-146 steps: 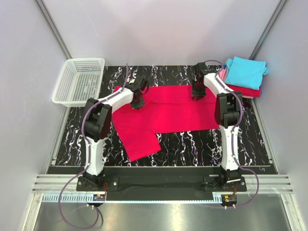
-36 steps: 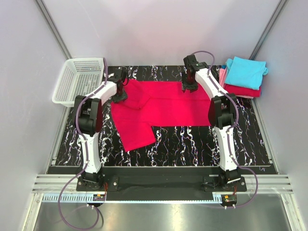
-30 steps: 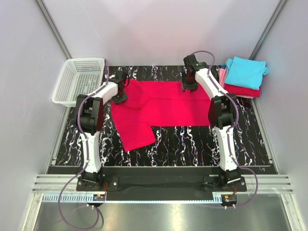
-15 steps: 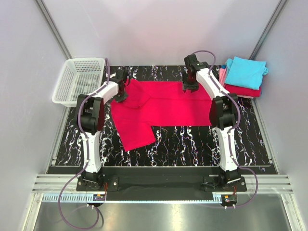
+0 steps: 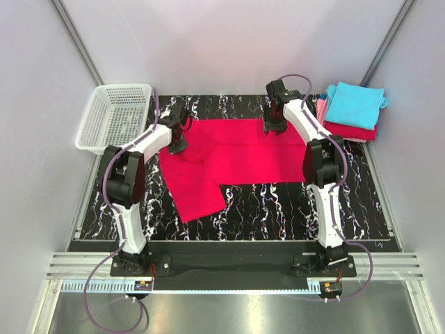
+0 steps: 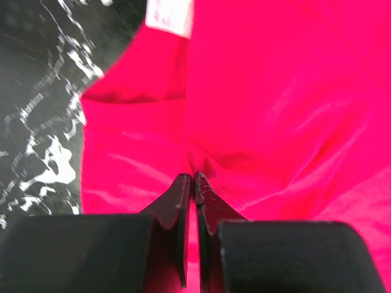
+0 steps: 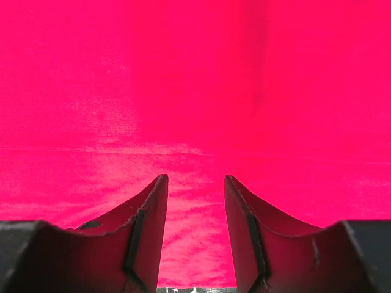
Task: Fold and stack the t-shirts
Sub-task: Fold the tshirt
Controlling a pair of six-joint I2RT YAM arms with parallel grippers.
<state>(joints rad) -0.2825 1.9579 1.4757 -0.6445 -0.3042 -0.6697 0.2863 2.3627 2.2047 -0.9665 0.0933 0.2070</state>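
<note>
A lab test cell: plain white panel walls [image 5: 229, 42], aluminium frame rails [image 5: 229, 268], black marble-patterned table [image 5: 278, 209].

Matt crimson t-shirt [image 5: 240, 149] cloth, soft and fine-grained with a faint sheen up close, creases over a glossy black worktop [image 5: 278, 209] veined white like marble. Its label [image 6: 170, 14] is smooth and white. The left pincer [image 6: 190, 179] and right pincer [image 7: 195, 180] have smooth, matt black fingers. The basket [image 5: 115, 118] is white plastic mesh. The turquoise tee [image 5: 354, 103], pink tee [image 5: 322, 106] and red tee [image 5: 354, 131] are matt cloth. The arm shells [image 5: 306, 122] are smooth white plastic and the rail [image 5: 76, 264] is dull silver metal.
</note>
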